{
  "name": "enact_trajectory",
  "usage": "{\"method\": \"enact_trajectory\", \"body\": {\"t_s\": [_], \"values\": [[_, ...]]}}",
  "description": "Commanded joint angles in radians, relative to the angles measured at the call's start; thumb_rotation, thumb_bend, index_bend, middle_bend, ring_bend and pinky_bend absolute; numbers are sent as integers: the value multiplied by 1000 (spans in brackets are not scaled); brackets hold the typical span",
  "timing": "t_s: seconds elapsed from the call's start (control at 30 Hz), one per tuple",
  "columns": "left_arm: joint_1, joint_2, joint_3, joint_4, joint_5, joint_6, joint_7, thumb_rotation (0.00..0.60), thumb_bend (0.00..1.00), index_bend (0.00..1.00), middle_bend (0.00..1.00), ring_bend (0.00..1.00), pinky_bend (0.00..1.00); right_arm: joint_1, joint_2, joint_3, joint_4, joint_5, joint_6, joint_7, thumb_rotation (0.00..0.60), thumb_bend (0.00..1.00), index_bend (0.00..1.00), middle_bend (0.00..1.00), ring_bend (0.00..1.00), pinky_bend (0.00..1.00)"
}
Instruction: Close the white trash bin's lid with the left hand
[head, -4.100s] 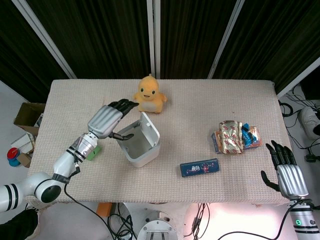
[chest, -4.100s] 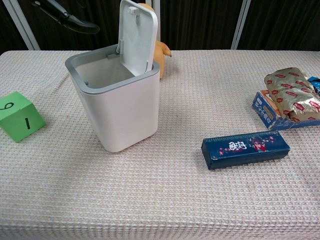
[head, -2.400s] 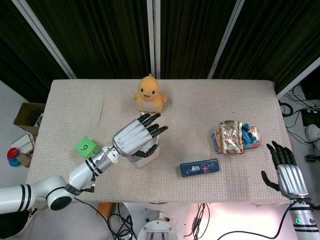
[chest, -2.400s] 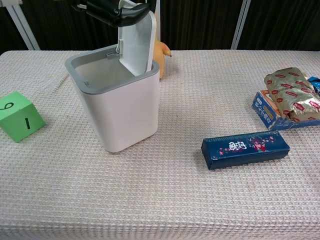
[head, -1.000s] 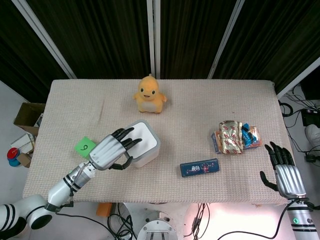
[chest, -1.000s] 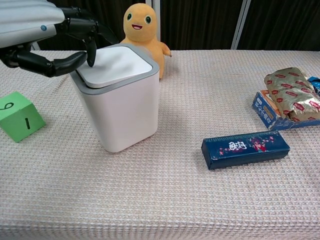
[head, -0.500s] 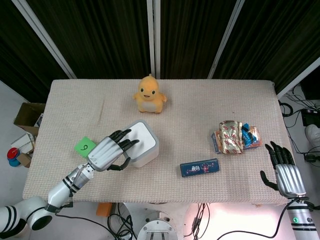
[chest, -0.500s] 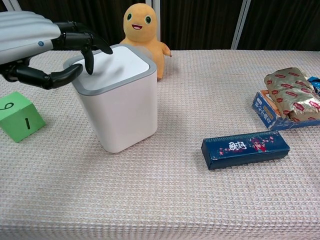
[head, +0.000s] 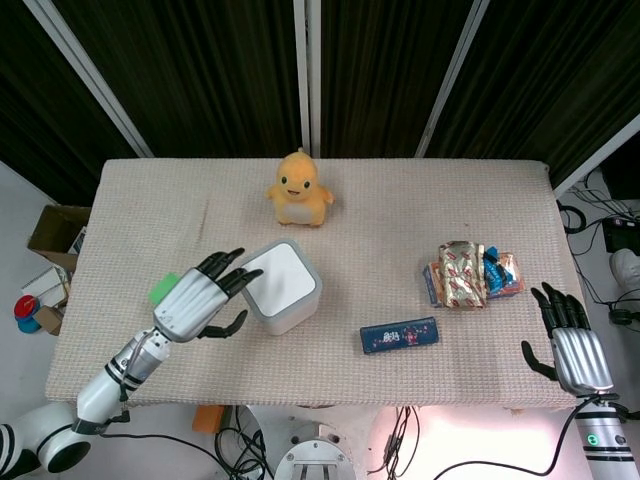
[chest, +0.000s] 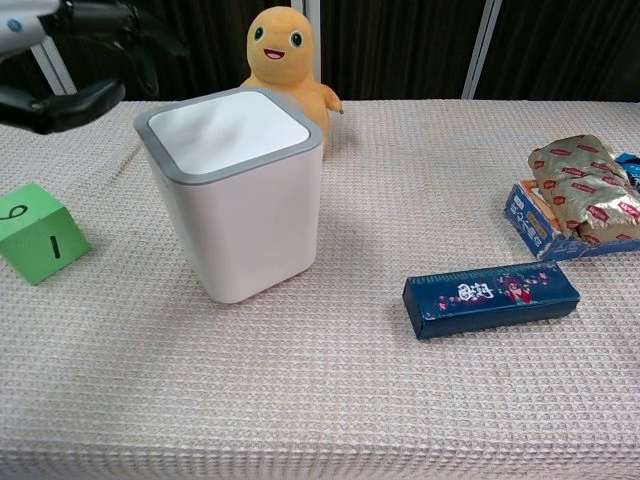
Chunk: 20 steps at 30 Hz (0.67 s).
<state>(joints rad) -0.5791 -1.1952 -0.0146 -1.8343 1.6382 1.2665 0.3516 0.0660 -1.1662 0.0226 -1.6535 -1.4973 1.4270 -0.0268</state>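
The white trash bin (head: 281, 288) (chest: 240, 210) stands upright left of the table's middle, its white lid (chest: 225, 125) lying flat inside the grey rim. My left hand (head: 196, 300) (chest: 70, 60) hovers just left of the bin, fingers spread, holding nothing and clear of the lid. My right hand (head: 572, 340) hangs off the table's near right corner, fingers apart and empty; the chest view does not show it.
A yellow duck plush (head: 297, 189) (chest: 283, 55) sits behind the bin. A green cube (chest: 38, 232) lies left of the bin, partly under my left hand in the head view. A dark blue box (head: 399, 334) (chest: 491, 296) and snack packets (head: 470, 272) (chest: 578, 195) lie to the right.
The lid went from standing upright to flat and closed under my left hand. In the last half second that hand has moved off the lid and drawn back to the left.
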Motion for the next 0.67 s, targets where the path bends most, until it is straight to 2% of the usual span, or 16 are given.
{"method": "enact_trajectory", "body": {"t_s": [0.03,0.07,0.13,0.33,0.4,0.5,0.67], "values": [[102,30,11,-7,29,143,23,381,291,148,228,88,229,0,0,1,0,1,0,1,600,335,0,0,0,0],[138,32,25,7,28,183,16,398,257,144,204,90,229,0,0,2,0,2,1,1,600,335,0,0,0,0],[196,33,51,40,21,240,-13,387,217,139,172,90,229,-1,1,3,-1,2,4,1,600,333,0,0,0,0],[370,8,131,225,-28,359,-166,197,155,133,113,87,229,-10,10,11,-16,3,31,-11,600,328,0,0,0,0],[415,-10,144,274,-45,381,-208,157,146,128,113,83,230,-10,9,12,-14,5,29,-14,600,327,0,0,0,0],[456,-55,149,353,-49,400,-243,137,136,128,113,81,230,-5,6,9,-13,5,18,-23,600,326,0,0,0,0],[482,-115,125,441,-42,423,-277,125,134,127,113,80,230,3,-2,4,-11,1,2,-41,600,329,0,0,0,0]]}}
